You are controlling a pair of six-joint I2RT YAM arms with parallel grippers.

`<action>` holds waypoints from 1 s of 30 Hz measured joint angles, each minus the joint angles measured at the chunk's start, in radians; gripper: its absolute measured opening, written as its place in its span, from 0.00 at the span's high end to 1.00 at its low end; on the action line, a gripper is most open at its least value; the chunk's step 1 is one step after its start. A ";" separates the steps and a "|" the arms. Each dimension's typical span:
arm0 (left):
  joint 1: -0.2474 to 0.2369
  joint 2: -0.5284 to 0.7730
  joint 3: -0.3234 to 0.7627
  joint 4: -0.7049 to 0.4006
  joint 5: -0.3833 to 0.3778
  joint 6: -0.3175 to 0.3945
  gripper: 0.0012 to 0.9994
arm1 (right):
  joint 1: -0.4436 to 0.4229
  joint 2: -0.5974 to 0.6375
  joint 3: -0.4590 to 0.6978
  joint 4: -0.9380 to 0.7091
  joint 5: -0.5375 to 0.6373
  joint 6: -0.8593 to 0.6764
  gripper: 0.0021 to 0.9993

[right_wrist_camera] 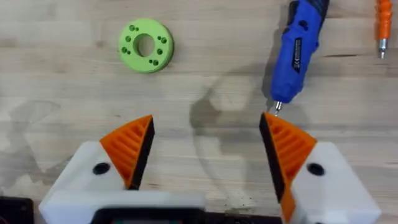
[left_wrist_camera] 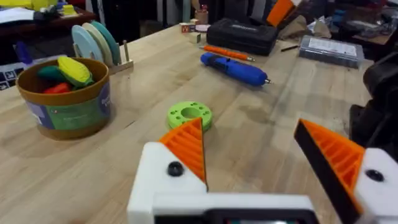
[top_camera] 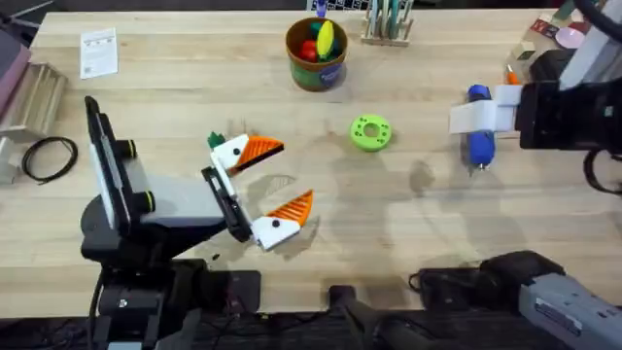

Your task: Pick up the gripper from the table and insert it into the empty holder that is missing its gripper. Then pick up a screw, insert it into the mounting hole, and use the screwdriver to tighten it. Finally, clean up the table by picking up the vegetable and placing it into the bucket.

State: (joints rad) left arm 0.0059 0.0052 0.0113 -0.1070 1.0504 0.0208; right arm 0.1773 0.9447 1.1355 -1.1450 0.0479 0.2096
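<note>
My left gripper [top_camera: 292,175] [left_wrist_camera: 249,134] stands open over the middle of the table. Both of its white holders [left_wrist_camera: 163,180] carry an orange ribbed gripper pad [left_wrist_camera: 188,146] and show a dark round spot in the face. A small dark-green vegetable [top_camera: 215,140] lies on the table beside its far finger. The blue screwdriver [top_camera: 478,136] [right_wrist_camera: 298,50] [left_wrist_camera: 235,68] lies at the right, its bit just ahead of my open right gripper [right_wrist_camera: 207,121] [top_camera: 483,119], which hovers over it holding nothing. The bucket [top_camera: 316,68] [left_wrist_camera: 68,106] stands at the back with toys in it. A loose screw is out of view.
A flat green disc with holes [top_camera: 370,132] [right_wrist_camera: 145,45] lies between bucket and screwdriver. A thin orange pen-like tool [right_wrist_camera: 384,18] [left_wrist_camera: 227,53] lies beyond the screwdriver, near a black case [left_wrist_camera: 242,34]. A paper card [top_camera: 98,52] and a black cable loop [top_camera: 49,157] are far left.
</note>
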 joint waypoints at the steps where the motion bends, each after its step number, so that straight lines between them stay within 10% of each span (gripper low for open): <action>1: 0.000 0.000 0.000 0.000 0.000 0.001 0.10 | -0.008 0.000 0.000 -0.001 0.000 0.000 0.01; 7: 0.000 0.000 0.000 0.000 0.000 0.000 0.03 | -0.032 0.000 0.000 -0.017 0.001 0.000 0.01; 14: 0.000 0.000 0.000 0.000 0.000 0.004 0.98 | -0.032 0.000 0.000 -0.015 0.033 0.000 0.01; 30: 0.000 0.000 0.000 0.000 0.000 0.004 1.00 | -0.210 0.149 0.000 0.057 0.091 0.019 0.01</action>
State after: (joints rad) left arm 0.0059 0.0054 0.0113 -0.1070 1.0508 0.0250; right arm -0.0332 1.0939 1.1355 -1.0880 0.1390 0.2291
